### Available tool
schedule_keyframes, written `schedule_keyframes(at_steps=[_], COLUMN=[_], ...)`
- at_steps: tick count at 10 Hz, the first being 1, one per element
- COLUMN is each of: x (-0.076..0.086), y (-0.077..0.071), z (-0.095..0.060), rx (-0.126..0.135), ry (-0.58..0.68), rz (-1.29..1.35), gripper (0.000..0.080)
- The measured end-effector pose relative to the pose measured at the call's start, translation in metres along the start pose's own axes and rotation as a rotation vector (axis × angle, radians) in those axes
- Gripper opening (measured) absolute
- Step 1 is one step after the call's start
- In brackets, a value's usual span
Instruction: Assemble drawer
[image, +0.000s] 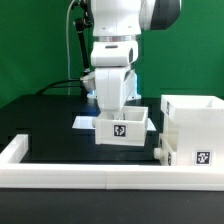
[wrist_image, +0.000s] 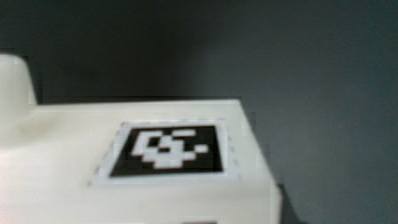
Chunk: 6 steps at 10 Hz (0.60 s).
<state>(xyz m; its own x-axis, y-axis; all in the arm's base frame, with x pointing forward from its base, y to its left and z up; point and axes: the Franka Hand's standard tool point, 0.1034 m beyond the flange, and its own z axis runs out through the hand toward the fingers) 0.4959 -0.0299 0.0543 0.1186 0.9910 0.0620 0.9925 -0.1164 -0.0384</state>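
My two-finger gripper (image: 113, 104) ends behind the front wall of the small low white plastic drawer (image: 123, 131) at frame centre, so its fingertips are hidden. The right edge cuts off the tall white hollow housing block (image: 195, 125). The wrist view's black-and-white tag (wrist_image: 173, 150) is blurred.

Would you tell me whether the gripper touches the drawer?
Most likely yes: its jaws have closed on something at the drawer. In the exterior view the drawer hides the tips of the gripper.

A flat green wall (image: 30, 40) fills the back, evenly lit, without hard shadows. Before it stands a matte black table (image: 40, 118), its top plain and dark. A long white border rail (image: 60, 177) runs along the table's near edge and turns a corner at the exterior view's left.
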Motion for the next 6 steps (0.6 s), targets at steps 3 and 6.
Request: schedule_keyframes(at_steps=[3,6], x=[0.001,0.004], y=[0.006,0.013], z=[-0.003,-0.004], rx=[-0.01,-0.014], ry=[-0.026,-0.024], rz=[-0.179,-0.184], gripper=[0.0044,0.0044])
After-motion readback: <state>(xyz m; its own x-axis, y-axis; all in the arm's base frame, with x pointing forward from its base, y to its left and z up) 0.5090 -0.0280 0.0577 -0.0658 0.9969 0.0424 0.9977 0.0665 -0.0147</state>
